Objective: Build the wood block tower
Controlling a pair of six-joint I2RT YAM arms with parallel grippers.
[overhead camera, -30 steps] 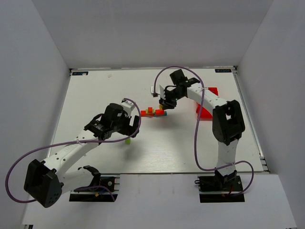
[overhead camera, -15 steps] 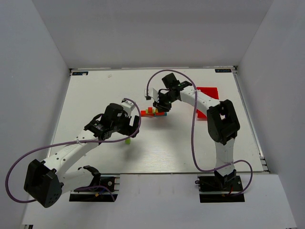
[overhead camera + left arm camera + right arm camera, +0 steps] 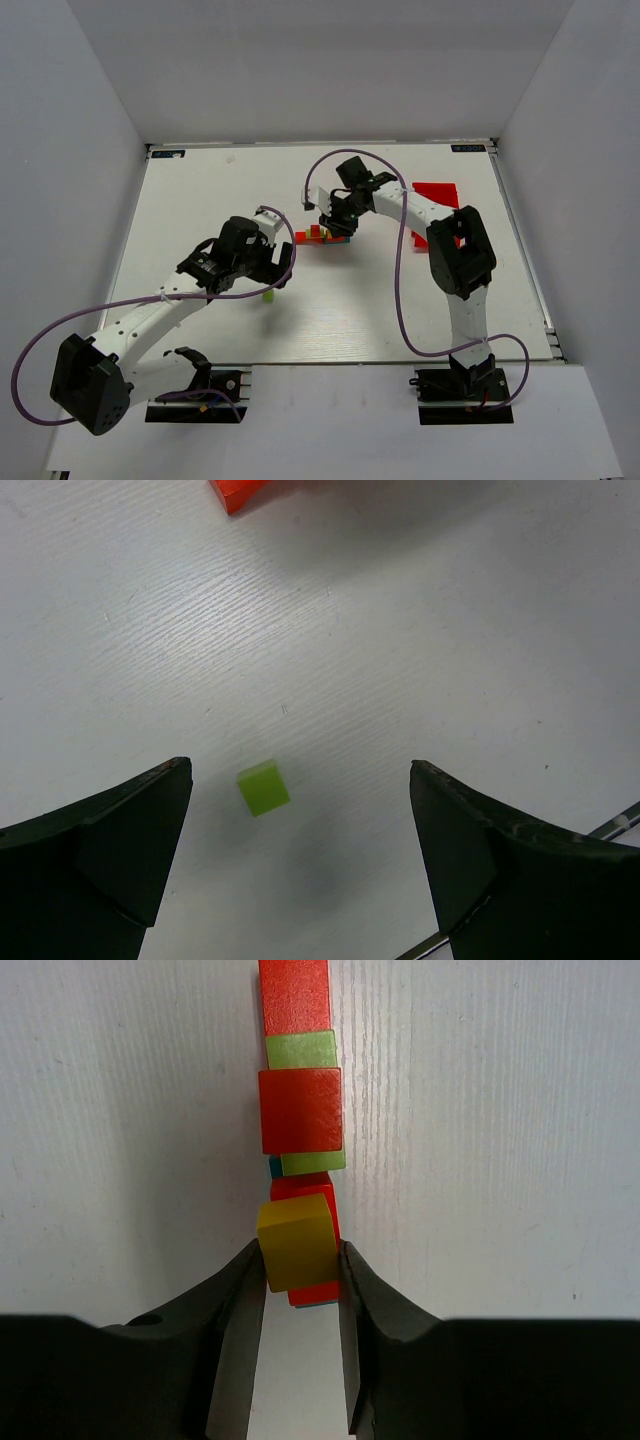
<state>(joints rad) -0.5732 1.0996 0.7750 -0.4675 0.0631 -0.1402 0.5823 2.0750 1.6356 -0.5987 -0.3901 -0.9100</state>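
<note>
Over the last second the right arm has shifted slightly leftward in the top view and lowered over the tower (image 3: pixel 322 236); the left arm has not moved. The right fingers (image 3: pixel 300 1260) are partly closed, their dark inner faces pressed on both sides of a yellow block (image 3: pixel 297 1240) of smooth painted wood with square edges. It hangs at the lower end of the tower, a narrow line of flat red and lime-green pieces running to the top of the wrist view; whether it touches them I cannot tell. The left fingers (image 3: pixel 300 775) gape wide, holding nothing. A small lime-green cube (image 3: pixel 263 787) lies on the white, finely grained desk (image 3: pixel 450 630) between them, nearer the frame-left one.
</note>
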